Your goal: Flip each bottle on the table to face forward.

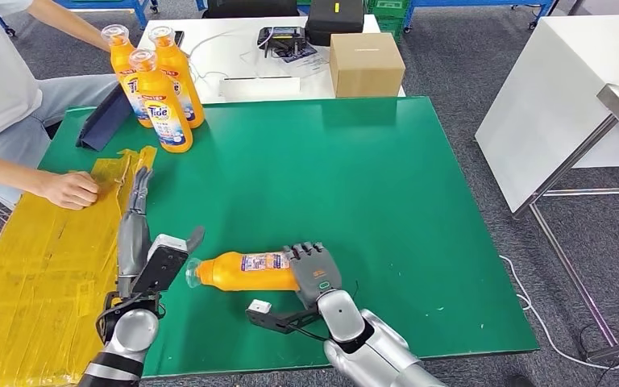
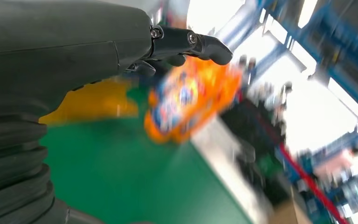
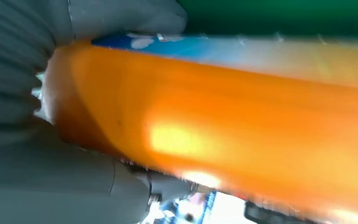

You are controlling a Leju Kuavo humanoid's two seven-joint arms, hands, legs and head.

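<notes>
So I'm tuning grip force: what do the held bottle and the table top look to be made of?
The orange bottle in the right hand looks like glossy translucent plastic: highlights glare on its side and light glows through it. The green table top seems a matte mat, with only soft reflections.

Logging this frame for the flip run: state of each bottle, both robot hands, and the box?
Lying bottle: on its side on the green mat, cap toward the left robot hand, gripped at its base.
Three Tide bottles: upright, clustered at the mat's far left corner.
Right robot hand: gripping the lying bottle's base.
Left robot hand: holding nothing, fingers stretched out.
Cardboard box: closed, on the white table.
</notes>
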